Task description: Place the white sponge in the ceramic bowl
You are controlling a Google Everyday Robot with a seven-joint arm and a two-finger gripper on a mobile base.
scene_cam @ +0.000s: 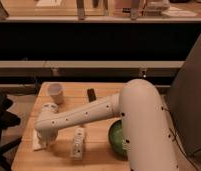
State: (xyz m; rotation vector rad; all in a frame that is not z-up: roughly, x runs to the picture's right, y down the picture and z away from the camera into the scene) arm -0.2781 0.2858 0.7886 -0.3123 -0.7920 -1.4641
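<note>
Across the far side of the room run long dark shelves (pixel 94 42) with pale edges, their top level carrying items too dim to identify. Nearer stands a light wooden table (pixel 101 155), its near edge cut off by the frame. The robot's thick white arm (pixel 139 125) rises from the near right and reaches left across the table, hiding much of the tabletop. The ceramic bowl (pixel 115 137), dark green, sits near the right side, over half of it hidden behind the arm. A white bottle (pixel 78 143) lies left of the bowl. A white paper cup (pixel 55 93) stands at the far left. The gripper (pixel 46 138) points down at the near left corner, directly over the white sponge (pixel 38 145), which lies flat by the table's left edge, well apart from the bowl. The gripper is partly open; whether it is touching the sponge cannot be told. A small dark object (pixel 91 94) rests at the far middle.
</note>
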